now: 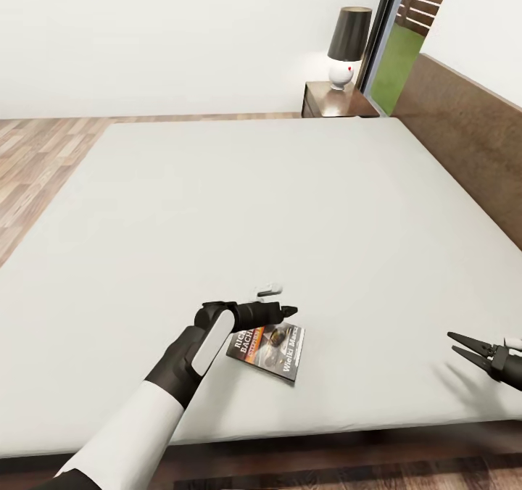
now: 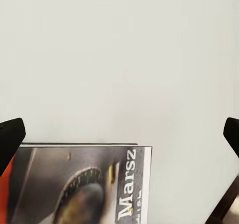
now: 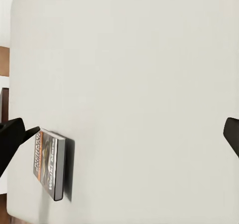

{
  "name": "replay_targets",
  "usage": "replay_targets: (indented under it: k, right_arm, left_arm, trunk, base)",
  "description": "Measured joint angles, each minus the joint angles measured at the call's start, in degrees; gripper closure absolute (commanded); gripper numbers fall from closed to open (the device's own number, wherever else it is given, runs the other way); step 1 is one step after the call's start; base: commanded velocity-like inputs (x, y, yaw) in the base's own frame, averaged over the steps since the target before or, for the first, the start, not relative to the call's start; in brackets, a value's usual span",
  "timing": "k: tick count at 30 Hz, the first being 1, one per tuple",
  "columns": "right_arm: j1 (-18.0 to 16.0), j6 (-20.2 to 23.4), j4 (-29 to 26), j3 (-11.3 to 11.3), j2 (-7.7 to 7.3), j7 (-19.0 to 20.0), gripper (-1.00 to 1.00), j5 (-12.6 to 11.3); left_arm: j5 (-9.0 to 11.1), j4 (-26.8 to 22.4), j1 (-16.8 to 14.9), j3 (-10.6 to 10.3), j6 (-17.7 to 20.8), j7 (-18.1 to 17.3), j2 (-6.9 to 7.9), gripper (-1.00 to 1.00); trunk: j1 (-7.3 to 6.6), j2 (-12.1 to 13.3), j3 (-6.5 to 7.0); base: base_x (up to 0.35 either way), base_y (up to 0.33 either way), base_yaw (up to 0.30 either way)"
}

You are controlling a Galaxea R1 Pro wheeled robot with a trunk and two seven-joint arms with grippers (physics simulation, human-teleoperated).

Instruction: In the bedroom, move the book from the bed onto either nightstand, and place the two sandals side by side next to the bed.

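Note:
The book (image 1: 270,351) lies flat on the pale mattress of the bed (image 1: 254,200), close to its near edge. My left gripper (image 1: 289,311) hovers just over the book's far edge, open, with nothing between its fingers. In the left wrist view the book (image 2: 79,184) lies just short of the wide-apart fingertips (image 2: 10,138). My right gripper (image 1: 464,349) is open above the mattress, well right of the book. The right wrist view has the book (image 3: 50,164) near one fingertip (image 3: 12,134). The nightstand (image 1: 335,102) stands at the bed's far corner. The sandals are out of view.
A lamp (image 1: 348,44) with a dark shade and a white base stands on the nightstand. The dark wooden headboard (image 1: 471,127) runs along the right side. Wood-plank floor (image 1: 36,156) lies to the left of the bed, and a window (image 1: 406,40) stands behind the nightstand.

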Motion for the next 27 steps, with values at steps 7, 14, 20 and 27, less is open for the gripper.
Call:
replay_targets:
  k: [7, 14, 20, 27]
  right_arm:
    - [-0.04, 0.00, 0.00, 0.01, 0.00, 0.00, -1.00, 0.00]
    - [-0.03, 0.00, 0.00, 0.02, 0.00, 0.00, -1.00, 0.00]
    - [-0.02, -0.01, 0.00, 0.02, 0.00, 0.00, -1.00, 0.01]
    - [0.00, 0.00, 0.00, 0.02, 0.00, 0.00, -1.00, 0.00]
  left_arm:
    - [0.02, 0.00, 0.04, 0.00, 0.00, -0.11, 0.00, -1.00]
    - [0.06, 0.00, 0.02, 0.00, 0.00, -0.12, 0.00, -1.00]
    - [0.05, 0.00, 0.04, 0.00, 0.00, -0.12, 0.00, -1.00]
    - [0.07, 0.00, 0.03, 0.00, 0.00, -0.12, 0.00, -1.00]
  trunk:
    - [0.00, 0.00, 0.00]
    - [0.00, 0.00, 0.00]
    - [0.43, -0.79, -0.35]
    - [0.44, -0.80, -0.36]
  base:
    - [0.000, 0.000, 0.000]
    - [0.000, 0.000, 0.000]
    - [0.000, 0.000, 0.000]
    - [0.000, 0.000, 0.000]
